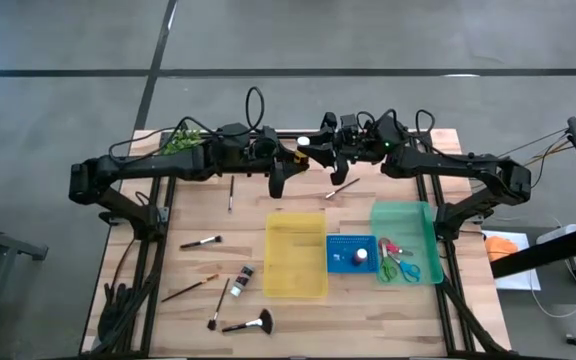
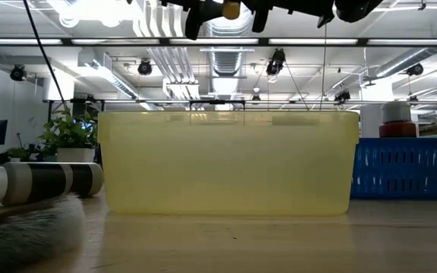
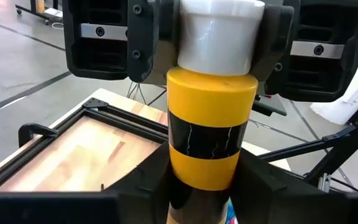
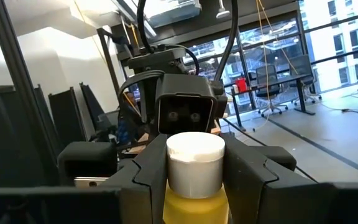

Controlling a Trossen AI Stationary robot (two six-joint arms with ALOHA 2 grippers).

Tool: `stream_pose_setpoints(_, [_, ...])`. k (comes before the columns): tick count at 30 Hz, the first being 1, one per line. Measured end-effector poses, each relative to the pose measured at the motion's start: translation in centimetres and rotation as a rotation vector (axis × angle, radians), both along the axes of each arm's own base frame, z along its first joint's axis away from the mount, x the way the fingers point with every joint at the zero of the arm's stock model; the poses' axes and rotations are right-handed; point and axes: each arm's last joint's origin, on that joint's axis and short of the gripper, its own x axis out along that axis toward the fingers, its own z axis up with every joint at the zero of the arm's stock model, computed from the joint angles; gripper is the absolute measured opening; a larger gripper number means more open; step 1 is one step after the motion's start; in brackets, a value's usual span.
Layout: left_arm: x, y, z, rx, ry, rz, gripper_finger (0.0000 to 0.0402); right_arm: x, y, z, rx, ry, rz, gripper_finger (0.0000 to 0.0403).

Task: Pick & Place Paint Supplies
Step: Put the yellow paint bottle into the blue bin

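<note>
— So, what do your wrist cameras give you that the overhead doesn't?

— You only see a speck from above: the yellow paint bottle [image 1: 303,142] held aloft between both arms, over the table's far edge. Your left wrist view shows its glossy cylinder, black band and white cap [image 3: 219,37].

— And the grips?

— Your left gripper [image 3: 204,186] has its fingers closed on the bottle's lower body; your right gripper [image 4: 194,171] clamps it near the cap. Both arms reach inward, meeting mid-table beyond the translucent yellow tray [image 1: 295,254].
</note>
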Motion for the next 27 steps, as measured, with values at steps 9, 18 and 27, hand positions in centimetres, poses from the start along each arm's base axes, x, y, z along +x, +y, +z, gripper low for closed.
stream_pose_setpoints(9, [0.0, 0.0, 0.0, -0.006, -0.001, -0.004, 0.0118, 0.0, 0.1, 0.0, 0.002, 0.001, 0.017, 0.0121])
stream_pose_setpoints(18, [0.0, -0.2, 0.0, -0.007, 0.001, -0.043, 0.0117, 0.0, 0.1, 0.5, 0.044, -0.006, 0.039, 0.0282])
stream_pose_setpoints(27, [-1.8, -1.1, -1.0, -0.023, 0.212, -0.194, 0.0117, -1.9, 0.8, 3.6, -0.046, 0.417, 0.157, 0.0309])
